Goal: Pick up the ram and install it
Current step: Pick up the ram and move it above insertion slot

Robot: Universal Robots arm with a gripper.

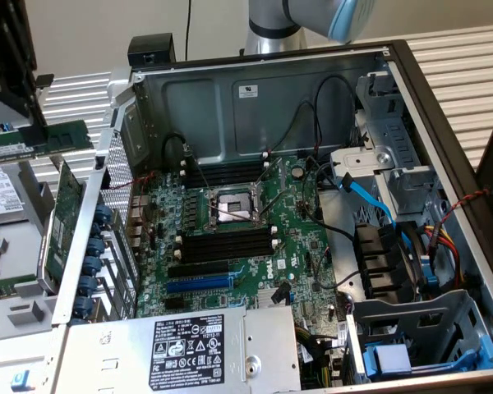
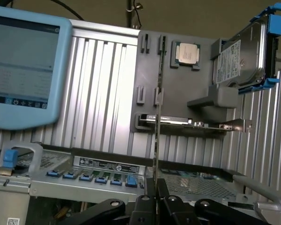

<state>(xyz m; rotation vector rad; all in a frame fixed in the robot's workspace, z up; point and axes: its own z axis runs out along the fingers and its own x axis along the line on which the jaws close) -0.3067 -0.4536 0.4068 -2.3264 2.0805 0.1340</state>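
One ram (image 1: 62, 135) is clamped edge-on between the shut fingers of the gripper (image 2: 155, 190). It hangs in the air to the exterior view's left of the open computer case (image 1: 255, 90), well apart from the black slots (image 1: 226, 244). It looks light and stiff but fragile, so it is best pinched across its flat faces, clear of the contact edge.

Ribbed metal tabletop (image 1: 464, 61) under open computer case (image 1: 230, 115) and grey parts tray (image 1: 16, 312)
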